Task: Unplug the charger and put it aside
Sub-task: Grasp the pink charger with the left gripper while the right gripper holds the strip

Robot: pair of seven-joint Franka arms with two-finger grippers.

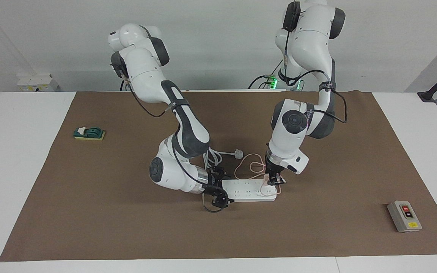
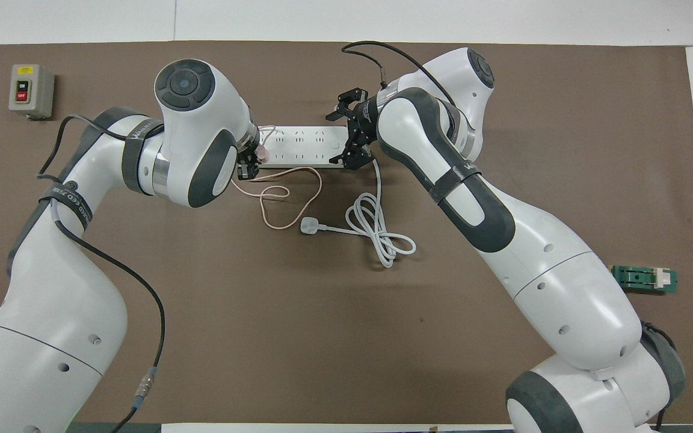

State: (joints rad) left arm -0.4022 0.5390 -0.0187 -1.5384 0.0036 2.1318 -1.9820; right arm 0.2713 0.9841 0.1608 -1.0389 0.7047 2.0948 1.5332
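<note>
The pale pink charger (image 1: 267, 182) sits plugged into the white power strip (image 1: 247, 189) at the strip's end toward the left arm. Its thin pink cable (image 1: 250, 165) loops nearer to the robots. My left gripper (image 1: 274, 182) points down over the charger and is shut around it, hiding most of it. In the overhead view only a pink sliver of the charger (image 2: 261, 155) shows beside the left gripper (image 2: 249, 163). My right gripper (image 1: 218, 189) openly straddles the other end of the strip (image 2: 301, 146) across its width; it also shows in the overhead view (image 2: 349, 131).
A white three-pin plug (image 1: 238, 153) with a coiled thick white cord lies nearer to the robots than the strip. A grey on/off switch box (image 1: 404, 216) stands toward the left arm's end. A green block (image 1: 89, 133) lies toward the right arm's end.
</note>
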